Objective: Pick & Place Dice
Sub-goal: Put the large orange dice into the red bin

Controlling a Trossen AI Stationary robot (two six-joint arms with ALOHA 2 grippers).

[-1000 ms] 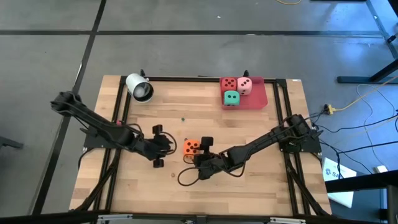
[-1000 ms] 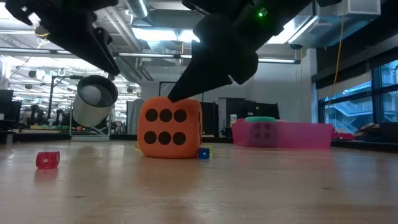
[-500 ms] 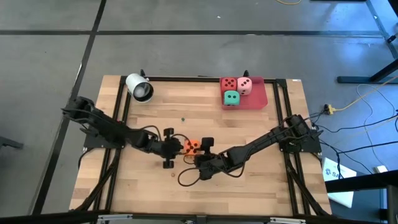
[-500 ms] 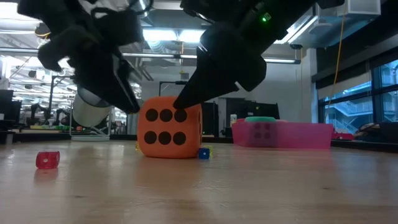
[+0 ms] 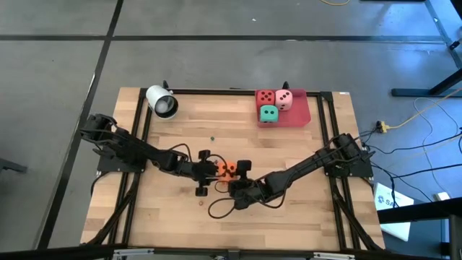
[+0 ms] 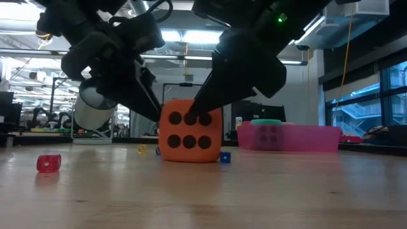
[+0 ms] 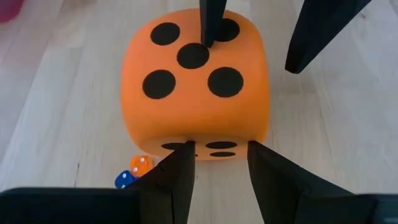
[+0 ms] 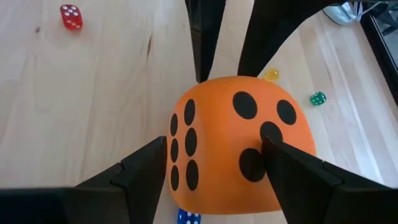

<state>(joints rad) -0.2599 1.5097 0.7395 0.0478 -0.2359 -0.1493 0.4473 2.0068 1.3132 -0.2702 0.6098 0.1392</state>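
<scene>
Two dark pincers around one soft, round-cornered orange die point(image 7: 194, 84).

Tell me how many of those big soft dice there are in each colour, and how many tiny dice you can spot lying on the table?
Orange big dice: 1
Red big dice: 1
Pink big dice: 1
Green big dice: 1
Tiny red dice: 1
Tiny blue dice: 2
Tiny green dice: 1
Tiny orange dice: 1
Tiny yellow dice: 1
Total: 10 dice, 4 big and 6 tiny.
</scene>
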